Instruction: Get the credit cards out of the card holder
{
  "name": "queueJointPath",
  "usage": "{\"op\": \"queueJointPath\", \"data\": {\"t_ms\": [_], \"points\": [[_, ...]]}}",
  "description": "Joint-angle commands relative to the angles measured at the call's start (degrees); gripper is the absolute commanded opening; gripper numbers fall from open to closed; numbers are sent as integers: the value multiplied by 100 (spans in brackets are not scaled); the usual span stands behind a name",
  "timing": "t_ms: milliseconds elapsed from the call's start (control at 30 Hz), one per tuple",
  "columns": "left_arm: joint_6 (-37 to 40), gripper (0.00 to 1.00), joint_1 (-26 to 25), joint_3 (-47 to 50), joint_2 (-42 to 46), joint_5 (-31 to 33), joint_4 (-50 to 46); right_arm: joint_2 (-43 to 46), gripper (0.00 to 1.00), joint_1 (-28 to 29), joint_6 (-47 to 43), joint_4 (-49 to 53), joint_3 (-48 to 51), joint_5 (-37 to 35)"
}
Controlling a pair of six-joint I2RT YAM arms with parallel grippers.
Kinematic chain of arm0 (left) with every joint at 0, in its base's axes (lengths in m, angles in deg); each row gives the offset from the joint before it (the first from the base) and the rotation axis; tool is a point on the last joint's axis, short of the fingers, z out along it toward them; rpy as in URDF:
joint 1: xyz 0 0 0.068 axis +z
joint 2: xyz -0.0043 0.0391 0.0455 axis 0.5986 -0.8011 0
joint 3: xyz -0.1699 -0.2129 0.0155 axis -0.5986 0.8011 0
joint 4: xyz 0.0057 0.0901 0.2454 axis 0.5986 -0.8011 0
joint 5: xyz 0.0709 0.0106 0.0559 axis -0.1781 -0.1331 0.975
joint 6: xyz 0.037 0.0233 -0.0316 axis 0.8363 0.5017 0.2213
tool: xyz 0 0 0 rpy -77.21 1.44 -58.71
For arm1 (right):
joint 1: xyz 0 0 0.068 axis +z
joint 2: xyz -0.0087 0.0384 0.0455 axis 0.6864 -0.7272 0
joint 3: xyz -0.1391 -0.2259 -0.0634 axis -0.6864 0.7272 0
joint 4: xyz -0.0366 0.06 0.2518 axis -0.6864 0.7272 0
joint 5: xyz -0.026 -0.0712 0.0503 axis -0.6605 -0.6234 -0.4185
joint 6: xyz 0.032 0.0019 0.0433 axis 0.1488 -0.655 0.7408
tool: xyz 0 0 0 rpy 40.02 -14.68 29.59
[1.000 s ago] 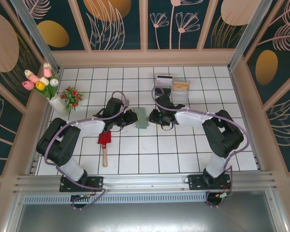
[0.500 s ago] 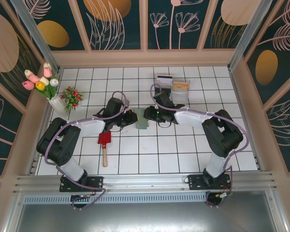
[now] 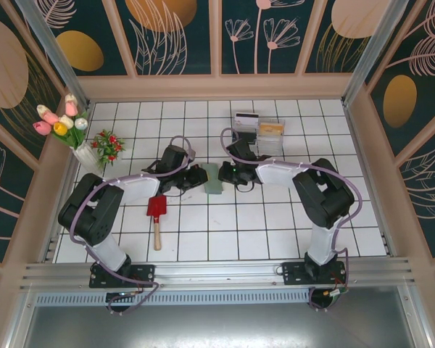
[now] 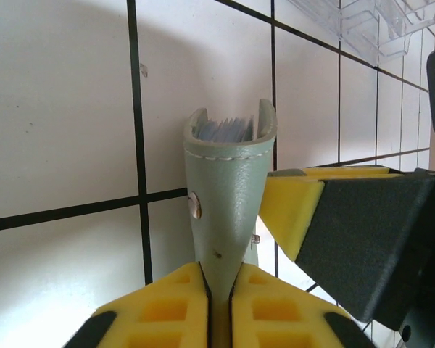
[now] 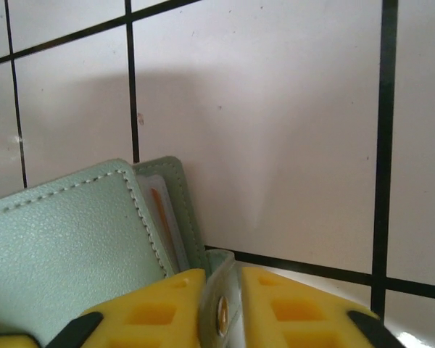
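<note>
The wallet (image 3: 214,179) sits near the middle of the tiled table (image 3: 275,225), pinched between my two claws. My left claw (image 3: 201,177) comes at it from nine o'clock and my right claw (image 3: 225,174) from three o'clock. Through my left wrist camera, the yellow fingers (image 4: 167,312) of that claw are pressed almost together on the wallet's near edge, with only the green leather between them. The far end of the wallet gapes a little and shows pale blue-grey layers (image 4: 221,130) inside. One yellow and black finger (image 4: 333,225) of my right claw lies against the wallet at four o'clock in that view. Through my right wrist camera, my right claw is closed to a narrow slit on the wallet's snap tab (image 5: 221,290), with the stitched green cover at nine o'clock of it. A thin pale edge with an orange line (image 5: 158,210) peeks from between the covers, and I cannot tell what it is. From above, at one o'clock of the wallet, clear plastic boxes (image 3: 255,139) hold a white card with a black stripe (image 3: 246,117) and a tan-gold card (image 3: 270,129). A red toy shovel (image 3: 156,212) lies at eight o'clock, and a vase of tulips (image 3: 71,127) stands at ten o'clock.
</note>
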Motion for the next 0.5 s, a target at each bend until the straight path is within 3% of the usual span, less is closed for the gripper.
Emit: {"op": "queueJointPath", "data": {"t_ms": [0,67,167,267,467], "points": [[-158,39,25,-234,-15,188,-337,20,11,-5,-305,180,-174,-252],[-323,52,27,-264,74,351,-307,166,7,-23,-461,301,-170,-446],[-386,61,39,-398,216,737,-461,436,1,-74,-692,568,-155,-619],[-301,64,79,-581,313,1039,-714,808,1,-143,-963,775,-96,-552],[-369,75,119,-691,520,1178,-662,1459,1,-239,-1534,914,-80,243]]}}
